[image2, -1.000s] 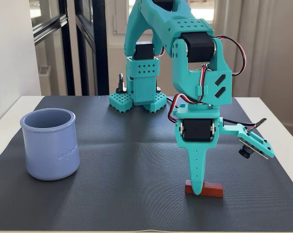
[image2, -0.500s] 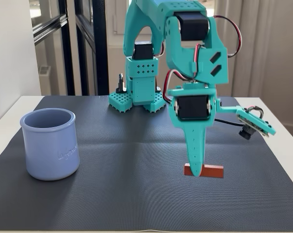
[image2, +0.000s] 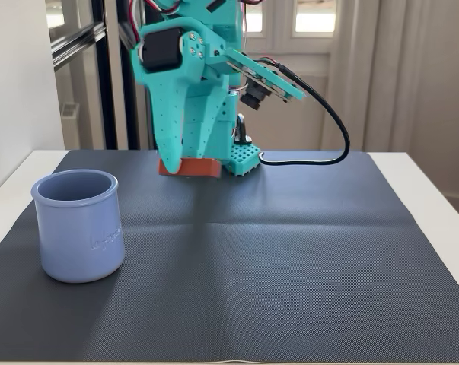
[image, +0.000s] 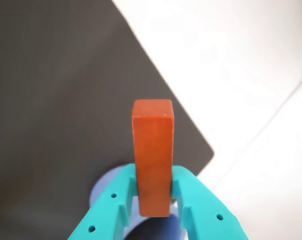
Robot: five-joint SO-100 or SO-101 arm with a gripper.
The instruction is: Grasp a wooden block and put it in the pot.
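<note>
In the fixed view, the periwinkle-blue pot (image2: pixel 78 226) stands upright at the near left of the dark ribbed mat (image2: pixel 275 258), which covers the white worktop (image2: pixel 435 182). Farther back and to its right, the teal fingers (image2: pixel 189 161) are closed on the reddish-brown wooden block (image2: pixel 191 167), held crosswise well above the mat. In the wrist view the fingers (image: pixel 154 197) clamp the block's (image: pixel 152 150) lower end, with a blue rounded shape showing behind them.

Turquoise printed arm (image2: pixel 187 84), black servo, black cable (image2: pixel 332 114), perforated hand (image2: pixel 189 163)
</note>
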